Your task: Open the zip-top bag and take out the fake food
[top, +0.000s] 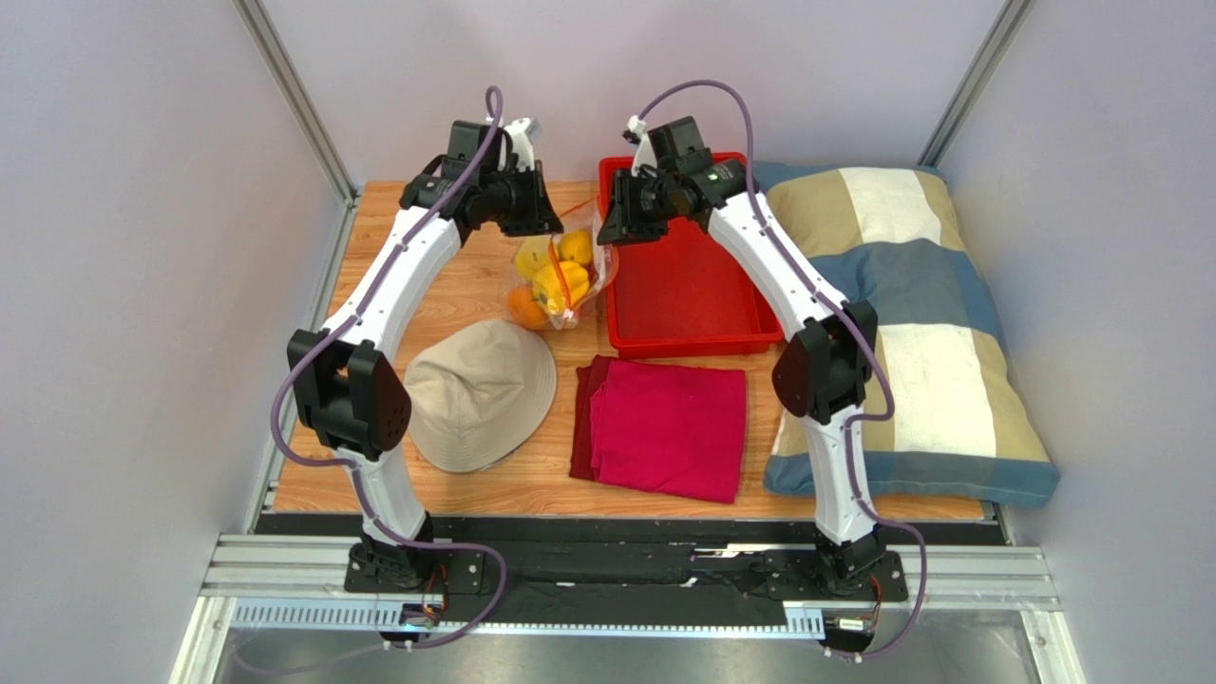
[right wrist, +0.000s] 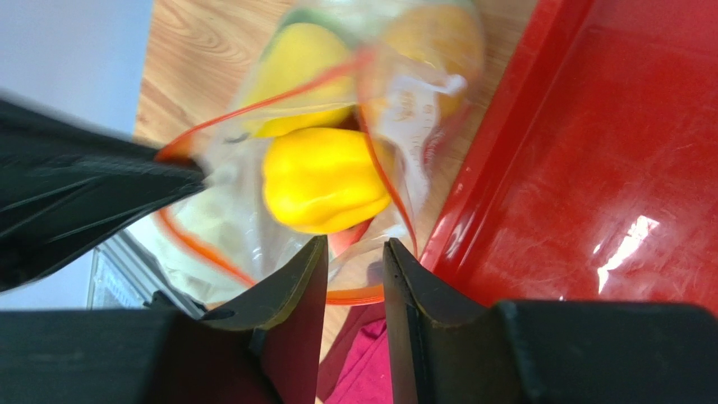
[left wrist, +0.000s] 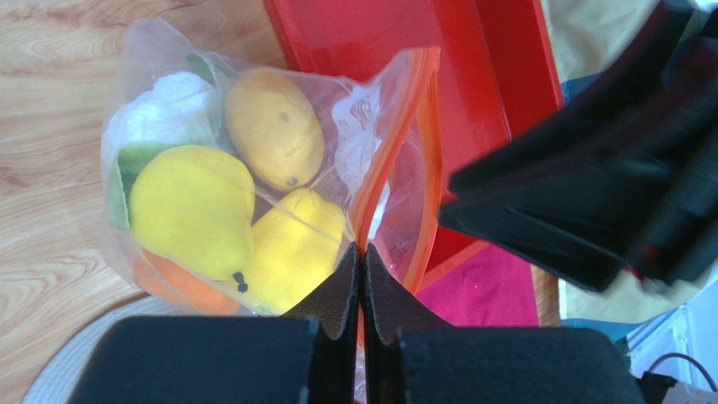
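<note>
The zip-top bag (top: pixel 560 278) hangs between my two grippers at the back of the table, its bottom resting on the wood. It holds the fake food: a yellow pear-like fruit (left wrist: pixel 190 206), a second yellow fruit (left wrist: pixel 274 126), a yellow pepper (right wrist: pixel 324 181), an orange piece (left wrist: pixel 173 282) and white cauliflower (left wrist: pixel 164 105). My left gripper (left wrist: pixel 361 252) is shut on the orange-red zip strip (left wrist: pixel 396 135). My right gripper (right wrist: pixel 355 252) is open with a narrow gap, and the other side of the strip (right wrist: pixel 358 296) runs across just beyond its tips. The bag's mouth gapes open as a loop.
A red tray (top: pixel 714 307) lies just right of the bag, under the right arm. A tan hat (top: pixel 478 392) and a folded magenta cloth (top: pixel 664 428) lie nearer the bases. A striped pillow (top: pixel 914 328) fills the right side.
</note>
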{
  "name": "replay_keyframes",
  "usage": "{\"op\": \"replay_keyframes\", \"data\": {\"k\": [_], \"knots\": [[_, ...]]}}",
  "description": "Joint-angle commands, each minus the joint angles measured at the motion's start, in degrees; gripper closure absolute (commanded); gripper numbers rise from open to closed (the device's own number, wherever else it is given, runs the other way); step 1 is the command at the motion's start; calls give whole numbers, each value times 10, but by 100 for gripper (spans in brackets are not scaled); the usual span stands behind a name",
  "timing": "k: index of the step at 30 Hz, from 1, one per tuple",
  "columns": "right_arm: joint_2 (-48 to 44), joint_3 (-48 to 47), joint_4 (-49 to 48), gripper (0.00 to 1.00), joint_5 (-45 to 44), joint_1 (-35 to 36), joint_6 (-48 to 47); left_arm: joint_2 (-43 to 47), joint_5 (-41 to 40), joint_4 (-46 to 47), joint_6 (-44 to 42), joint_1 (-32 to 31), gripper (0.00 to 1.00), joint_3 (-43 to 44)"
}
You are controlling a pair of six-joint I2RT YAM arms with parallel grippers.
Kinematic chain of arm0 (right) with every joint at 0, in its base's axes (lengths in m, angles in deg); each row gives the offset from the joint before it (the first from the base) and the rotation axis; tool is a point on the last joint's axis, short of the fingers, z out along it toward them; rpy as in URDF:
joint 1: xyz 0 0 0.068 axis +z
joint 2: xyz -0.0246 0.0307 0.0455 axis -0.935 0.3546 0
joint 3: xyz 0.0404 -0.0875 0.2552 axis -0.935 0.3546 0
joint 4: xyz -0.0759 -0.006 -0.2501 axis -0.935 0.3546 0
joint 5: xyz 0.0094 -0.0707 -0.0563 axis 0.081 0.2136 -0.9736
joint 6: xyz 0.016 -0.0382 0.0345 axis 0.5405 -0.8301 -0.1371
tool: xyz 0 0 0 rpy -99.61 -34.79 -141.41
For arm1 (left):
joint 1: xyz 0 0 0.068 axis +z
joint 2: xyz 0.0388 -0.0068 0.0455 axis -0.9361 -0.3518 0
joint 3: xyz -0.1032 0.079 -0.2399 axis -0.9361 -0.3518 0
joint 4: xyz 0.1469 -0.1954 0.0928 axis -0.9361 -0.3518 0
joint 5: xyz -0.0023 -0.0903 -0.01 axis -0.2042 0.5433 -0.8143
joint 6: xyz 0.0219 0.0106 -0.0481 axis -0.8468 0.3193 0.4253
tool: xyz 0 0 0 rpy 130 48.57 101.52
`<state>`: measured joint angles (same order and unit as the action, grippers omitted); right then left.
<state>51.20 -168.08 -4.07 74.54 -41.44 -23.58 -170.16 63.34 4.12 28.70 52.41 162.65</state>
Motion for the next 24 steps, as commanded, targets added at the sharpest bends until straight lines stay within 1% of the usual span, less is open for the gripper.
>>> {"op": "replay_keyframes", "data": {"k": [1, 3, 4, 5, 8, 12, 15, 18, 20, 21, 22, 23, 24], "knots": [[-90, 38, -61, 71, 10, 23, 0, 23, 26, 38, 17, 0, 100, 4], [-94, 60, -88, 76, 22, 33, 6, 22, 24, 39, 17, 0, 100, 5], [-91, 81, -120, 80, 45, 34, 11, 22, 24, 39, 18, 0, 100, 6], [-88, 89, -134, 82, 54, 37, 27, 21, 24, 40, 19, 0, 100, 7], [-55, 78, -149, 82, 71, 41, 37, 20, 26, 43, 27, 0, 100, 9], [-27, 75, -153, 76, 70, 46, 45, 18, 35, 51, 38, 0, 100, 11], [-24, 104, -161, 68, 68, 46, 48, 16, 40, 53, 41, 0, 100, 10], [-31, 136, -180, 54, 67, 46, 35, 15, 41, 53, 42, 0, 100, 9], [-30, 143, -182, 41, 73, 46, 12, 14, 41, 53, 42, 0, 100, 6], [-30, 148, -182, 32, 75, 46, 4, 14, 42, 53, 42, 0, 100, 6], [-30, 153, -186, 20, 88, 46, -12, 13, 44, 53, 42, 0, 100, 4], [-30, 156, -189, 13, 97, 46, -22, 12, 45, 54, 44, 0, 100, 3], [-32, 168, -192, 11, 102, 46, -27, 12, 46, 54, 44, 0, 100, 3]]}}
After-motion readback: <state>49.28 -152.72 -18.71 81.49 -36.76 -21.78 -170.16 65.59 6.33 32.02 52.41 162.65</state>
